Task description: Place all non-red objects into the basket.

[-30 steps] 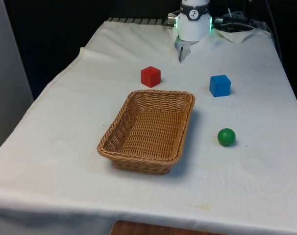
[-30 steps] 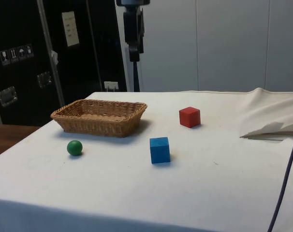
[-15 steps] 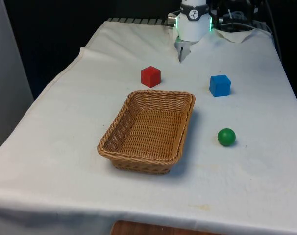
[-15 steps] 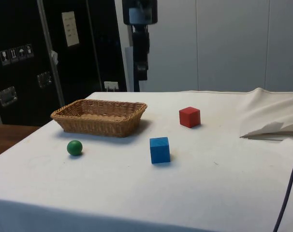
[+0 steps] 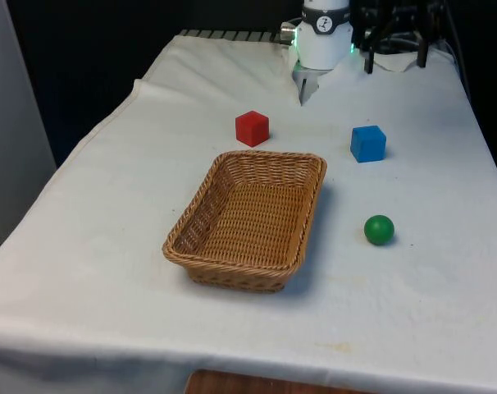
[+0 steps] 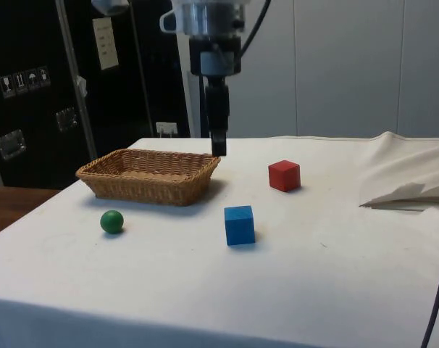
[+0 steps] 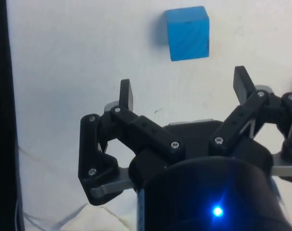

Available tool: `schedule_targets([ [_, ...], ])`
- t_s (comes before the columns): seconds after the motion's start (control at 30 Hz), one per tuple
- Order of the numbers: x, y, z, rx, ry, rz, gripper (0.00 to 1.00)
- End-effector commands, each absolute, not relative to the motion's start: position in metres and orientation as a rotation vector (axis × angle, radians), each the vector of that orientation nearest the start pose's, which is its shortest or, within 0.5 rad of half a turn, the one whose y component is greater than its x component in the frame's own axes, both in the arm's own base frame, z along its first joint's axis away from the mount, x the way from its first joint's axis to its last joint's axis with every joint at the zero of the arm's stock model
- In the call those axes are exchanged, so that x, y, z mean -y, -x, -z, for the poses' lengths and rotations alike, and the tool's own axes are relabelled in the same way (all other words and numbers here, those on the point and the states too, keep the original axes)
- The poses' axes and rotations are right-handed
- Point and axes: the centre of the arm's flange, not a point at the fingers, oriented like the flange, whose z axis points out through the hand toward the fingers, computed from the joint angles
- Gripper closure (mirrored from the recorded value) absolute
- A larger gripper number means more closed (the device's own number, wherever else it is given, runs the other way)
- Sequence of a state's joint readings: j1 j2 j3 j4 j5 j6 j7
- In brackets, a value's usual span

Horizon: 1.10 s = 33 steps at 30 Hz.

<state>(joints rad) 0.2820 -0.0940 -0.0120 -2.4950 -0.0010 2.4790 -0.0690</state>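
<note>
Gripper (image 7: 183, 94) fingers stand spread wide with nothing between them, hanging above the white cloth (image 5: 134, 213) near its far end; in the side view the gripper (image 6: 218, 141) hangs above the table. One blue cube (image 7: 187, 32) lies on the cloth beyond the fingertips. One red cube (image 5: 252, 128), one green ball (image 5: 379, 230) and one empty wicker basket (image 5: 201, 201) sit apart from one another. In the front view the gripper (image 5: 394, 56) is partly cut off by the picture's top edge.

End effector (image 6: 218, 148) above table, beyond blue cube (image 6: 239, 225).
</note>
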Motion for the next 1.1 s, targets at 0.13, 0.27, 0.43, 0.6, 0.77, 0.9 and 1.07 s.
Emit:
schedule_targets([
  [0.13, -0.127, -0.451, -0.313, 0.557, 3.065, 0.125, 0.0],
  [0.27, -0.12, -0.451, -0.296, 0.592, 3.053, 0.116, 0.0],
  [0.43, -0.114, -0.449, -0.281, 0.626, 3.041, 0.112, 0.0],
  [0.6, -0.107, -0.446, -0.264, 0.665, 3.023, 0.106, 0.0],
  [0.77, -0.102, -0.445, -0.253, 0.685, 3.013, 0.107, 0.0],
  [0.9, -0.097, -0.446, -0.24, 0.714, 3.007, 0.106, 0.0],
  [1.07, -0.094, -0.446, -0.232, 0.739, 3.007, 0.108, 0.0],
])
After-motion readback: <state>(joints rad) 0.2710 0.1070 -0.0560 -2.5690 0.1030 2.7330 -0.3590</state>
